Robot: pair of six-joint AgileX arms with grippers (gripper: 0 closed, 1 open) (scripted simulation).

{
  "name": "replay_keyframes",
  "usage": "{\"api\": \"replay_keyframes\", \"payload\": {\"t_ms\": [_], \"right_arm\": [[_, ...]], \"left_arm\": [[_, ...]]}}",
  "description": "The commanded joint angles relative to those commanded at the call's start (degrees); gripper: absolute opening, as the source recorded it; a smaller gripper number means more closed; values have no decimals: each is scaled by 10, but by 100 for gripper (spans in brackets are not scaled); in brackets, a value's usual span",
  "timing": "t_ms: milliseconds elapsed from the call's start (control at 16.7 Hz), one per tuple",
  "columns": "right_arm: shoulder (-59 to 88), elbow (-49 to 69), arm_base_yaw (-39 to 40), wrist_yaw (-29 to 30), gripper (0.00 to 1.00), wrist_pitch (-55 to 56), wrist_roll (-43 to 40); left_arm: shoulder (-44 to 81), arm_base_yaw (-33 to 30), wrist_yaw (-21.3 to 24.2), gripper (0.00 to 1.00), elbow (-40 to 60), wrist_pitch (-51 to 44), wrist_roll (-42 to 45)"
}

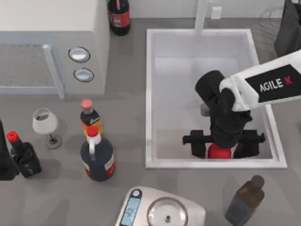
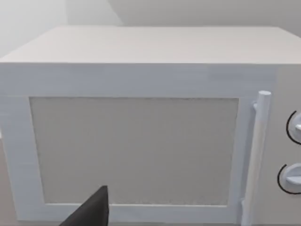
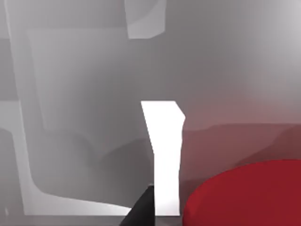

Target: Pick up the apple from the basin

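Observation:
The red apple [image 1: 219, 152] lies on the floor of the white basin [image 1: 149, 94], close to its front wall. My right gripper [image 1: 221, 149] reaches down into the basin from the right and stands open, one black finger on each side of the apple. In the right wrist view a black finger [image 3: 162, 160] sits to the left of the apple [image 3: 244, 193], with a gap between them. My left gripper [image 1: 4, 162] is parked at the table's far left edge, facing the microwave.
A white microwave [image 1: 47, 52] fills the back left. In front of it stand a wine glass [image 1: 44, 123] and three bottles [image 1: 96, 155]. A kitchen scale [image 1: 162, 212] and a brown bottle [image 1: 244, 202] sit at the front. A faucet [image 1: 202, 16] rises behind the basin.

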Motion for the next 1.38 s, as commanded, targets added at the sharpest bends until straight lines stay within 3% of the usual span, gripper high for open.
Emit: {"api": "replay_keyframes", "payload": {"t_ms": [120, 180, 840, 1080, 1380], "right_arm": [[0, 0, 0, 0, 2, 0, 0], [0, 0, 0, 0, 0, 0, 0], [-45, 30, 0, 13, 0, -45, -6], [-70, 115, 1, 13, 0, -157, -6], [-128, 258, 0, 12, 0, -382, -7]], "left_arm": [[0, 0, 0, 100, 0, 0, 0], [0, 0, 0, 100, 0, 0, 0], [0, 0, 0, 100, 0, 0, 0], [0, 0, 0, 100, 0, 0, 0], [0, 0, 0, 100, 0, 0, 0]]}}
